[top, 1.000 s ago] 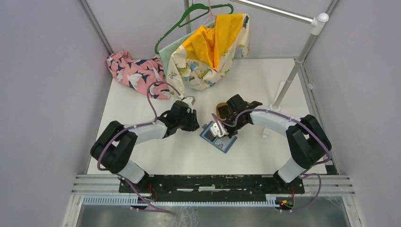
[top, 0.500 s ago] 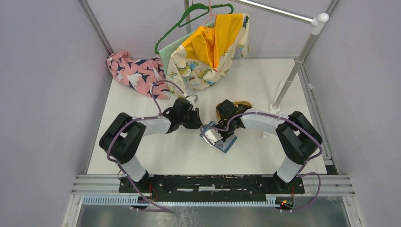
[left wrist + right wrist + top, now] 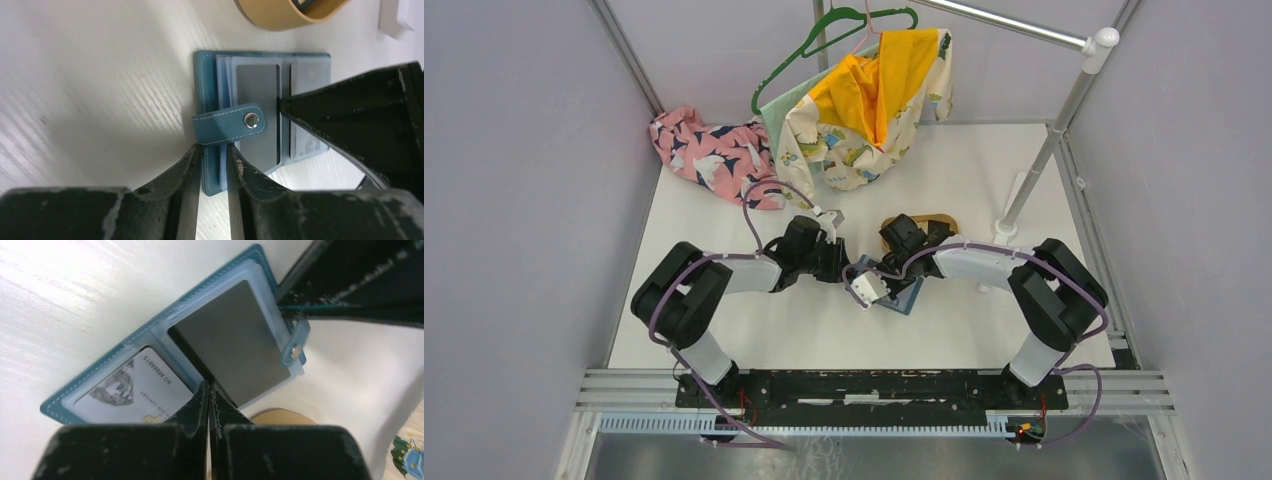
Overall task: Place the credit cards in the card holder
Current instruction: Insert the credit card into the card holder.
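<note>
Top external view first: we see a white table [image 3: 754,320] with a cream printed garment with a yellow lining [image 3: 864,110] hanging at its far edge. A pink patterned cloth [image 3: 709,150] lies crumpled just left of the garment. Both black-and-white arms reach inward and meet near the middle of the table.

An oval tan wooden tray [image 3: 939,218] sits just beyond the meeting point. The small teal-blue folding card holder [image 3: 205,75] lies opened out on the table just in front of that tray, between the two grippers.

From the left wrist, we see the left gripper [image 3: 212,150] with its jaws drawn narrow on the holder's near edge. The teal cover and its pale sleeves fill the slit between them.

The right gripper [image 3: 207,385] has its jaws fully together, nothing between them. Its tip is pressed onto the holder's middle fold.

On one side of that fold, a dark grey credit card [image 3: 230,340] sits in a clear sleeve. On the other sits a pale printed credit card [image 3: 130,390], also sleeved.

The little teal snap tab [image 3: 235,122] folds over the dark card's edge, unfastened.
</note>
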You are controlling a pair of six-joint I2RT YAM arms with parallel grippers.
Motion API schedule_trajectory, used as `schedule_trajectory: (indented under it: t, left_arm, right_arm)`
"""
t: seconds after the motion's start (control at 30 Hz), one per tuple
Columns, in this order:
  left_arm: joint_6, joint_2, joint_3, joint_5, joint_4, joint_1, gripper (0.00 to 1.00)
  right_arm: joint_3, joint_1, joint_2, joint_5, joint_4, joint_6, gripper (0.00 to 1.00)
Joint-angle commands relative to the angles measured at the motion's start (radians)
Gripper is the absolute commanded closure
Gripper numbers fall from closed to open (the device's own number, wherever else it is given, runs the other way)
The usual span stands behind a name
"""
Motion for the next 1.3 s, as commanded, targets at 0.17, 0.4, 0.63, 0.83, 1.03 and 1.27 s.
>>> schedule_trajectory:
  t: [0.17,0.4,0.63,0.83,1.03,1.27]
  left_arm:
    - [-0.098,-0.104,-0.123,0.042,0.008,-0.023,0.67]
    - [-0.132,-0.364,-0.194,-0.088,-0.047,-0.028,0.62]
    - [-0.163,-0.492,-0.193,-0.097,-0.024,-0.028,0.59]
    - [-0.217,-0.367,-0.18,0.029,0.116,-0.027,0.65]
    - [-0.26,-0.278,-0.153,0.11,0.237,-0.033,0.58]
    - [-0.236,-0.204,-0.12,0.046,0.192,-0.089,0.48]
  right_arm:
    - [-0.041,-0.051,-0.166,-0.159,-0.058,0.0,0.95]
    - [-0.205,-0.078,-0.315,-0.364,0.101,0.33,0.76]
    - [-0.174,-0.133,-0.204,-0.218,0.328,0.822,0.83]
    - [-0.198,-0.18,-0.184,-0.168,0.41,0.967,0.77]
    - [-0.201,-0.206,-0.134,-0.207,0.457,1.02,0.76]
    - [-0.189,-0.211,-0.07,-0.27,0.498,1.145,0.76]
